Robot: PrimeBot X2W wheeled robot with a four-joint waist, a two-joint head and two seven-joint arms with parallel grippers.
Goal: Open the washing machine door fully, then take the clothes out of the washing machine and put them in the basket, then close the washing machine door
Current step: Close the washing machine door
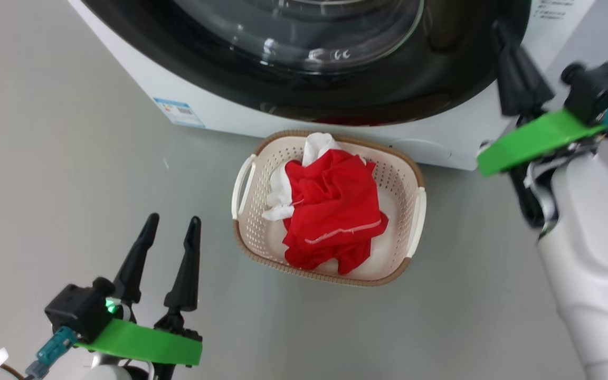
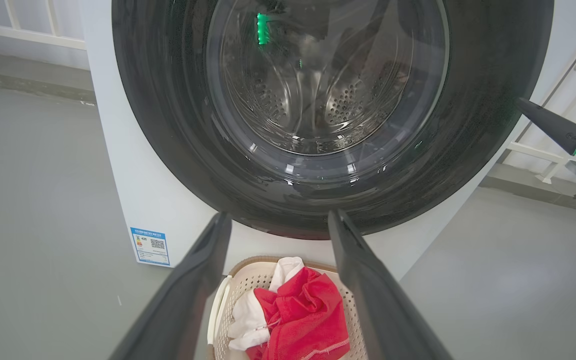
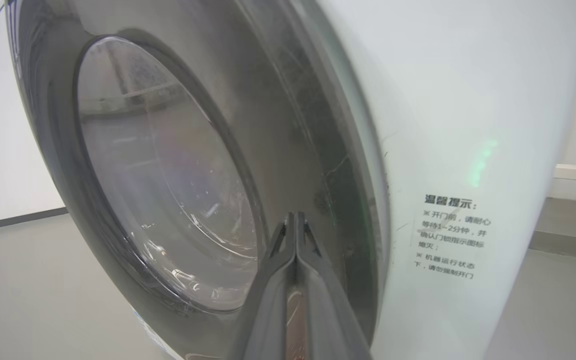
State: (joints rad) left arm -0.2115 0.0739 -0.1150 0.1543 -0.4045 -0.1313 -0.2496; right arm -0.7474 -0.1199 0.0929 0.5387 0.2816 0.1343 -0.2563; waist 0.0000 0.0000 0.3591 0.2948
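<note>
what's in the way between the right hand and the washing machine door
Nothing visible. The shut right hand points straight at the black rim of the washing machine door, with no object between them. The basket of clothes sits on the floor below, out of the path.

1. The door (image 1: 335,79) lies flat against the washing machine (image 1: 457,137), so the glass bars the way into the drum.
2. The basket (image 1: 262,221) stands just in front, heaped with clothes (image 1: 335,211).
3. Bare floor (image 1: 45,184) lies open to its left, right and near side.
4. The right gripper (image 3: 295,217), fingers pressed together, crowds the door's right rim. The left gripper (image 1: 174,219), fingers spread, hangs near left of the basket.
</note>
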